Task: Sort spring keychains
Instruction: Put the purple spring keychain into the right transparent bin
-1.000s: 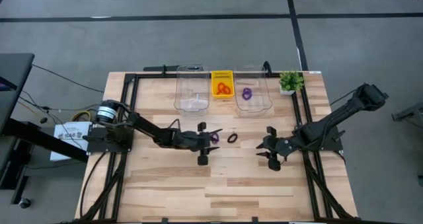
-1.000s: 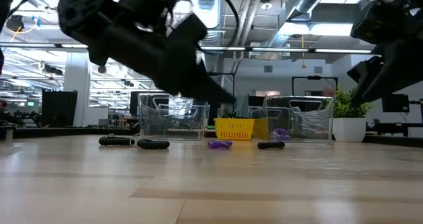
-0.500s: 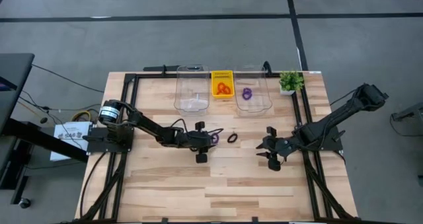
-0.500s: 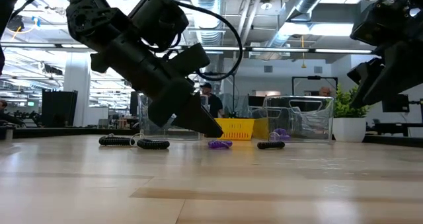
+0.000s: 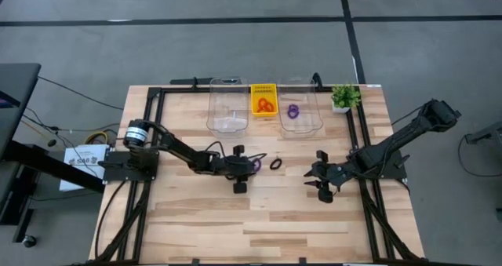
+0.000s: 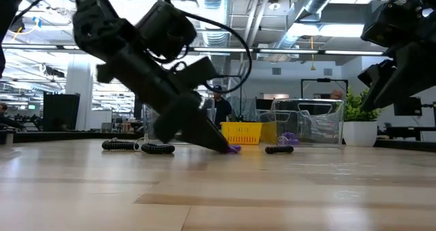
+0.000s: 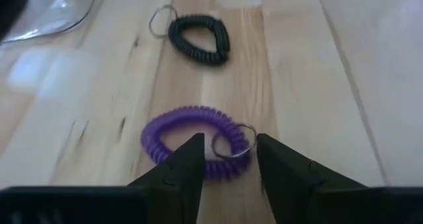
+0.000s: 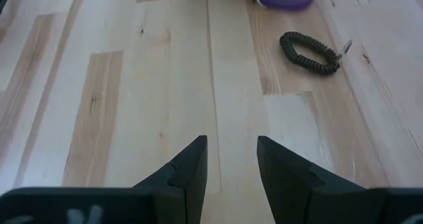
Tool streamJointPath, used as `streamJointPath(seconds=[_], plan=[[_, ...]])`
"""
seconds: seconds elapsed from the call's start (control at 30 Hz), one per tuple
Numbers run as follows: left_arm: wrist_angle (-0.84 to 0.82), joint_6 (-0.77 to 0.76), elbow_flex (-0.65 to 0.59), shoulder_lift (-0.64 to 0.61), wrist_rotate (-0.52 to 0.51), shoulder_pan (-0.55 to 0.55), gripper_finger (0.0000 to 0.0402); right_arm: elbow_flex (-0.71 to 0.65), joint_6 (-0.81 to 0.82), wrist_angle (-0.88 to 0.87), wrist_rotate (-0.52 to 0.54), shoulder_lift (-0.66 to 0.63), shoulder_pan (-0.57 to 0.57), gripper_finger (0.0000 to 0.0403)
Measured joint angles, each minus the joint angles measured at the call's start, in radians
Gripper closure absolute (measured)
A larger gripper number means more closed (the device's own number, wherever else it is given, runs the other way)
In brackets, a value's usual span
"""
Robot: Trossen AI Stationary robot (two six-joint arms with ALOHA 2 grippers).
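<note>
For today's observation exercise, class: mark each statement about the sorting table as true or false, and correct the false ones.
1. The left gripper has its open fingers astride the purple keychain on the table. True.
2. A black keychain lies on the wood beyond the purple one. True.
3. The yellow basket holds purple keychains. False: the ones in it are orange-red.
4. The right gripper is shut on a black keychain. False: its fingers are open with only bare wood between them.
5. A small potted plant stands at the table's far edge, beside a clear bin. True.
</note>
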Motion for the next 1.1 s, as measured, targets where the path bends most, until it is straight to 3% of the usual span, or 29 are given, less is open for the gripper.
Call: streamJointPath(seconds=[0.17,0.33,0.57,0.9,1.1], plan=[[0.019,-0.003,0.047,0.083,0.082,0.036,0.0276,0.000,0.000,0.004,0.000,0.000,0.000,0.0281],[0.001,-0.003,0.052,0.064,0.124,0.039,0.0297,0.000,0.000,0.004,0.000,0.000,0.000,0.0281],[-0.050,0.001,0.042,-0.024,0.200,-0.001,0.0374,0.000,-0.001,0.024,0.003,0.000,0.000,0.0281],[0.044,0.074,0.044,-0.149,0.207,-0.110,0.0371,0.000,-0.176,0.339,0.009,0.002,0.002,0.0281],[0.151,0.080,0.045,-0.191,0.202,-0.157,0.0377,0.000,-0.332,0.561,0.011,0.095,0.013,0.0281]])
